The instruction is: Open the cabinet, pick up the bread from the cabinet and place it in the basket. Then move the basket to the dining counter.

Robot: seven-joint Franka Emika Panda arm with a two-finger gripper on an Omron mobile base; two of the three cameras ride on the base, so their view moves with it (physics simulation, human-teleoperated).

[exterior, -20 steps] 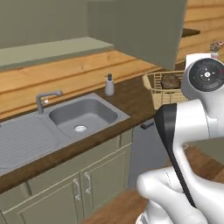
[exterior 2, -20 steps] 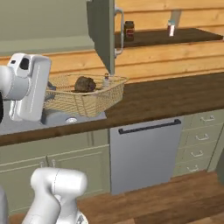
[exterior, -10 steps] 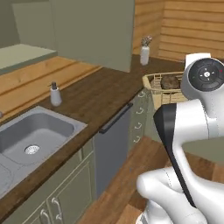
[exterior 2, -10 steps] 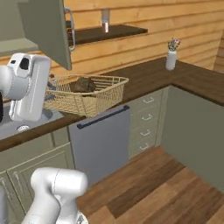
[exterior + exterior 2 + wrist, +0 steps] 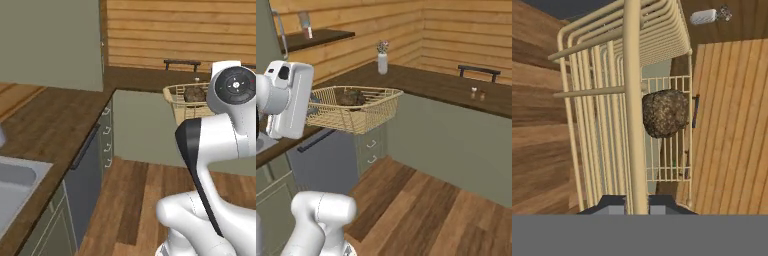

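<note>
The light tan woven basket point(image 5: 358, 119) hangs in the air in front of the arm, over the wood floor, and also shows in the left base view point(image 5: 180, 102). My gripper point(image 5: 636, 202) is shut on the basket's rim bar point(image 5: 632, 100). The bread point(image 5: 665, 113), a dark brown round loaf, lies inside the basket point(image 5: 350, 97) point(image 5: 194, 94). The dining counter point(image 5: 456, 89), dark wood top over a pale grey-green front, runs across ahead point(image 5: 145, 80). A sage-green cabinet door with a silver bar handle point(image 5: 280, 30) shows at the upper left.
A white vase with flowers point(image 5: 382, 60) stands in the worktop's corner. Two small shakers point(image 5: 477, 93) and a dark rail point(image 5: 478, 70) sit by the dining counter. The grey sink point(image 5: 15, 185) and dishwasher point(image 5: 85, 175) lie left. Wood floor point(image 5: 421, 200) lies open between.
The whole picture has swept sideways as the base turned: sink and worktop slid off to the left and the dining counter came into view. The basket with the bread stays in the gripper.
</note>
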